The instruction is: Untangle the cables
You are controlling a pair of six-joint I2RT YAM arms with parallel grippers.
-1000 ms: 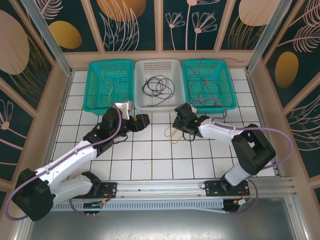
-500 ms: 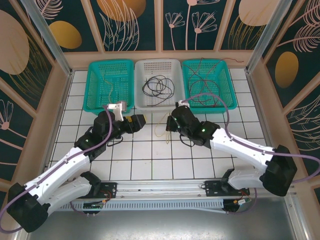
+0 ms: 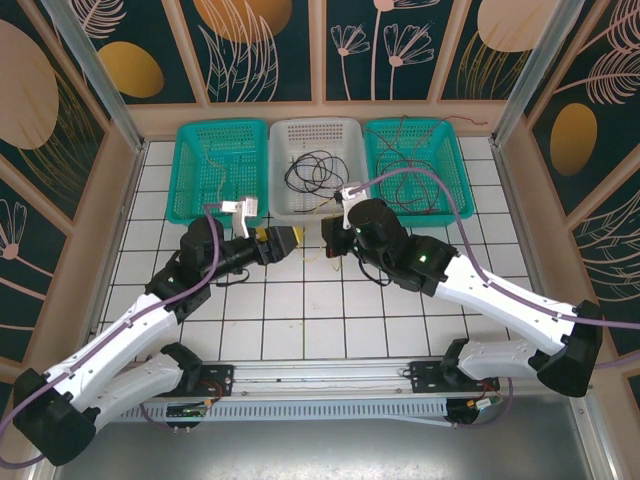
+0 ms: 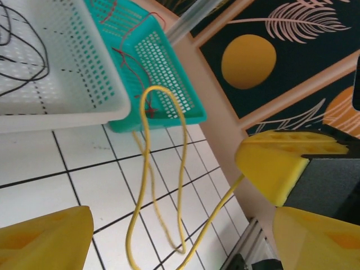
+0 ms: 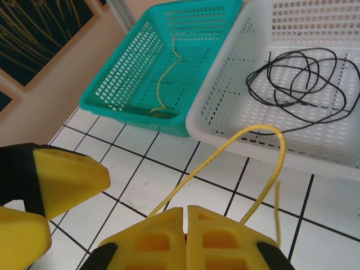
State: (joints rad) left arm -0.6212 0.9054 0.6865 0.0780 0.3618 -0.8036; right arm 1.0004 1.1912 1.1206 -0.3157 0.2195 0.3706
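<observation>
Three baskets (image 3: 316, 212) hold sorted stuff: tan cable (image 5: 163, 84) left, black cable (image 5: 295, 79) middle, red cables (image 3: 410, 175) right. My right fingers (image 5: 163, 230) are pinched on a yellow cable (image 5: 261, 127) looping over the tabletop (image 3: 300, 310). The left fingers (image 4: 270, 169) gape wide, holding nothing. I reckon that's the last one to sort.

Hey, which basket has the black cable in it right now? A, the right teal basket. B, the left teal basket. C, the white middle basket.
C: the black cable lies loosely coiled on the floor of the white middle basket.
</observation>
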